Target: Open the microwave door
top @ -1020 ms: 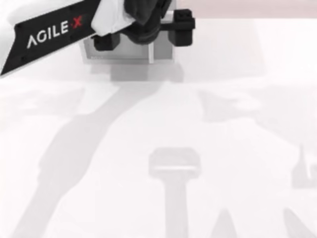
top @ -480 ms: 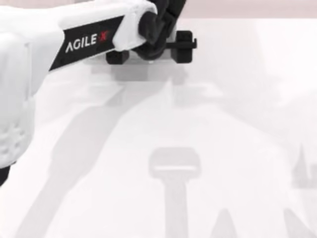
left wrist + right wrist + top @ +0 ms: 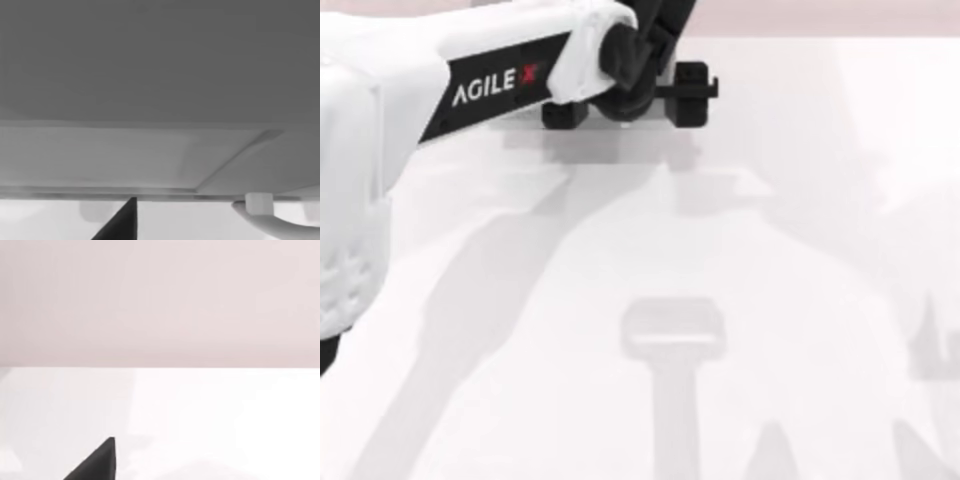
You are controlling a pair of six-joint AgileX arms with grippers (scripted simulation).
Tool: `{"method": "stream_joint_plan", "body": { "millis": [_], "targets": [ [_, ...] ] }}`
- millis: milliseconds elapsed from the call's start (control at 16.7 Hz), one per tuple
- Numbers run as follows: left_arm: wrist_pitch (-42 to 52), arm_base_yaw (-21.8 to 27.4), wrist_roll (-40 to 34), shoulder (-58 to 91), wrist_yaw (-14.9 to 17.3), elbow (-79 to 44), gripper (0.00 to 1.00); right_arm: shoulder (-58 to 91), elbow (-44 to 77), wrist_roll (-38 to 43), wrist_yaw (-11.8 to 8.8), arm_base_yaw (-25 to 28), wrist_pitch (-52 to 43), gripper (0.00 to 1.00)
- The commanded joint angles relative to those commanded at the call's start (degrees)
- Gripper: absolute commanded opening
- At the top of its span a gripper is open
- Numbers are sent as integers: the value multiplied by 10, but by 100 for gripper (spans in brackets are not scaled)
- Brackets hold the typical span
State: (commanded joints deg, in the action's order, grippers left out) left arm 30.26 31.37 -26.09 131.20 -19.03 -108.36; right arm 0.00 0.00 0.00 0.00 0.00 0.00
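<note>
Left gripper [image 3: 620, 100] sits at the far edge of the table [image 3: 770, 300], left of centre, reaching in from my left arm [image 3: 440, 90]; its black fingers [image 3: 690, 92] stand spread apart, wide, holding nothing I can make out. From above, the microwave lies directly under that gripper and is almost wholly hidden by it. My left wrist view is filled by the microwave door [image 3: 150, 150], very close, with its pale bar handle [image 3: 270, 217] off at one edge and one dark fingertip [image 3: 122, 225] just short of the panel. Compared with a second ago, the arm has swung over the oven and covers the grey body I could see then. Right gripper [image 3: 97, 462] shows only a dark fingertip over bare table, so I cannot tell its opening
</note>
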Motion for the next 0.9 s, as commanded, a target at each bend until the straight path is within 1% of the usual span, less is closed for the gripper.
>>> {"method": "stream_joint_plan", "body": {
  "millis": [540,600,900],
  "targets": [
    [0,0,0,0,0,0,2,0,0,0,0,0,0,100],
    [0,0,0,0,0,0,0,0,0,0,0,0,0,100],
    [0,0,0,0,0,0,0,0,0,0,0,0,0,100]
  ]
}}
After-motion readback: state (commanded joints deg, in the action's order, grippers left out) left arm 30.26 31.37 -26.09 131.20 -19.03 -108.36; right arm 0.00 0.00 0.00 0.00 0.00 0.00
